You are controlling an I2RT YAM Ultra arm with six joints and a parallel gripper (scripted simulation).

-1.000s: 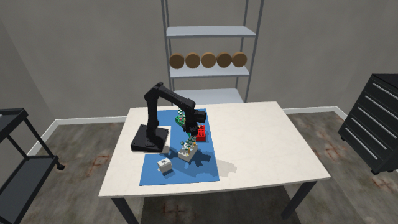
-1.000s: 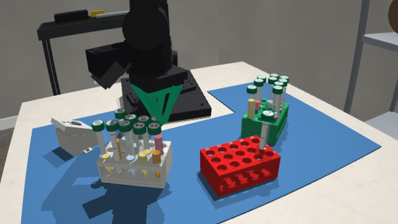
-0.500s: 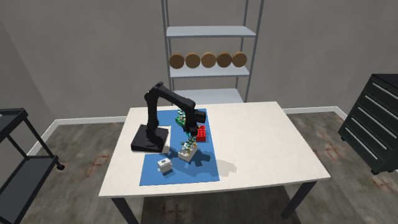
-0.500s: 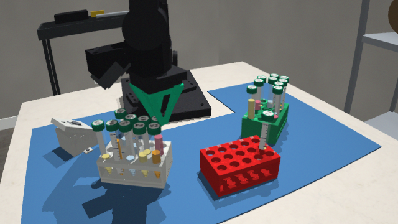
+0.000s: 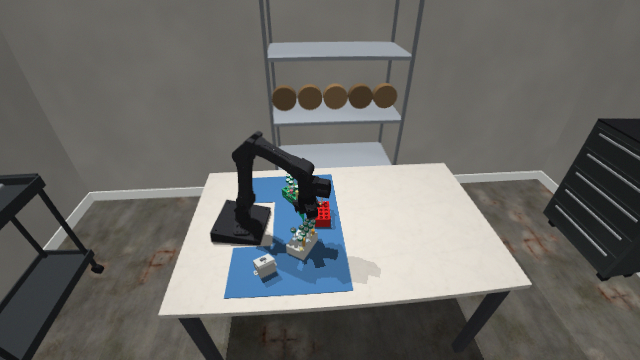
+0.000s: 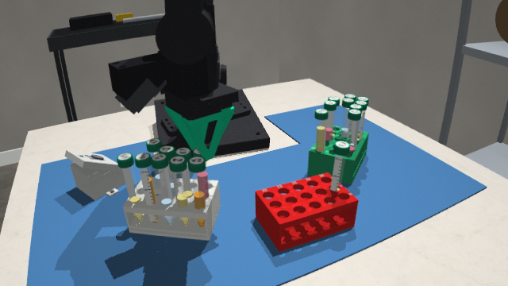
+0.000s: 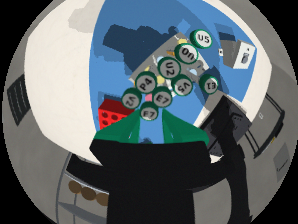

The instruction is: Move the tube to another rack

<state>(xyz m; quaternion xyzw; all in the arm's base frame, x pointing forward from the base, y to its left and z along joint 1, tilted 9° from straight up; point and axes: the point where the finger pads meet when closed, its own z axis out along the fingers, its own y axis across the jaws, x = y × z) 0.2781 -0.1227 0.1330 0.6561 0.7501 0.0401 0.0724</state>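
Observation:
The white rack RB (image 6: 172, 208) holds several green-capped tubes and also shows in the top view (image 5: 301, 243). My gripper (image 6: 205, 154), with green fingers, hangs just above its right end as the exterior view shows it. The fingers stand slightly parted around the cap of a tube with pink fill (image 6: 197, 163), which stands upright in the rack. In the wrist view that cap (image 7: 149, 113) lies between the fingertips without being clamped. I cannot read which well it is in. The green rack RA (image 6: 333, 154) holds several tubes.
The red rack QR (image 6: 305, 208) stands between the two racks, and one tube (image 6: 337, 168) appears to stand in a far corner well. The grey DONE button box (image 6: 93, 172) sits left of the white rack. The arm's black base (image 6: 214, 127) is behind.

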